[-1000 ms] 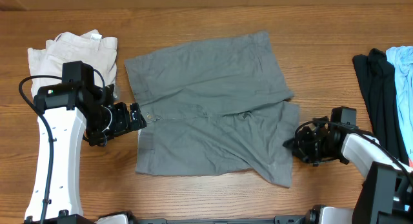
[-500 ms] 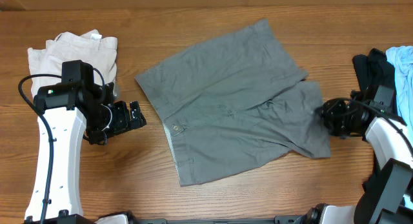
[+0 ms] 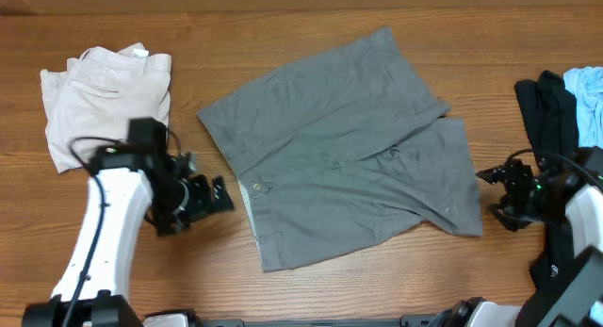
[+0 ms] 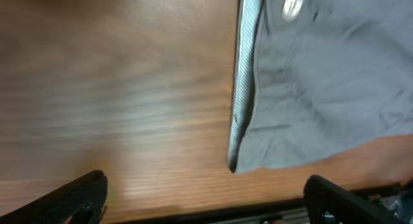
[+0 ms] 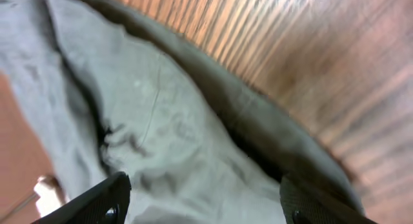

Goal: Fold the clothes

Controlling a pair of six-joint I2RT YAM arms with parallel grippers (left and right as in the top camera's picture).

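I see the grey shorts [image 3: 344, 148] spread flat at the middle of the wooden table [image 3: 311, 25], with the waistband button [image 3: 258, 187] toward 8 o'clock and the legs toward 2 and 3. My left gripper [image 3: 222, 197] sits near the waistband at 8 o'clock, jaws wide apart and empty. My right gripper [image 3: 492, 193] is just beside the leg hem between 3 and 4 o'clock, jaws apart, gripping nothing. The cream shorts [image 3: 104, 91] lie at 10 o'clock. A black garment [image 3: 545, 110] and a light blue garment [image 3: 586, 101] lie at 3 o'clock.

Shorts [image 3: 344, 148] lie centred on the table [image 3: 283, 25]; left claw [image 3: 221, 196] to their left, right claw [image 3: 492, 193] apparently just off their right hem.
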